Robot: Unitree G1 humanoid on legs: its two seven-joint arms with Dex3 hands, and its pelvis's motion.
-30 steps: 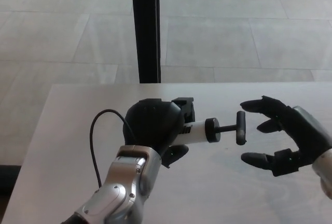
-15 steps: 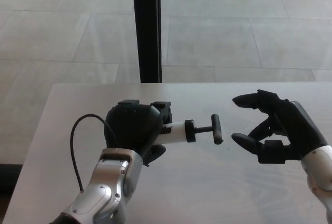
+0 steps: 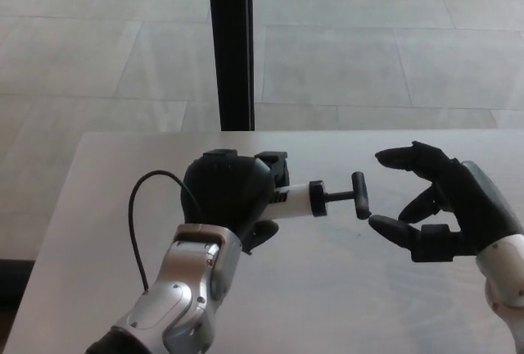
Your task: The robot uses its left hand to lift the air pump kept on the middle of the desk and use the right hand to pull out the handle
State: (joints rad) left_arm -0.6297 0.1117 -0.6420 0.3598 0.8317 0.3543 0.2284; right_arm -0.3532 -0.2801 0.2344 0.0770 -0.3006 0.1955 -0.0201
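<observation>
Left hand (image 3: 228, 194) grips the air pump (image 3: 282, 194) body; light, rigid. Right hand (image 3: 438, 206), fingers spread, should take the T-handle (image 3: 359, 195).

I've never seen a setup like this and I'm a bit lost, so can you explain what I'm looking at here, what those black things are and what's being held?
This is the view from a camera on a humanoid robot's head, looking down at a pale desk in front of it, with a tiled floor and a dark post beyond.

The two black shapes are the robot's own hands, each with a thumb and two thick fingers on a silver forearm. The left hand, coming in from the picture's left, is closed around the body of a small air pump, holding it sideways. A thin black cable loops beside that arm.

The pump's T-shaped handle sticks out toward the right hand. That hand is open, fingers spread just beside the handle, not yet gripping it.

Nothing else can be seen lying on the desk.
</observation>
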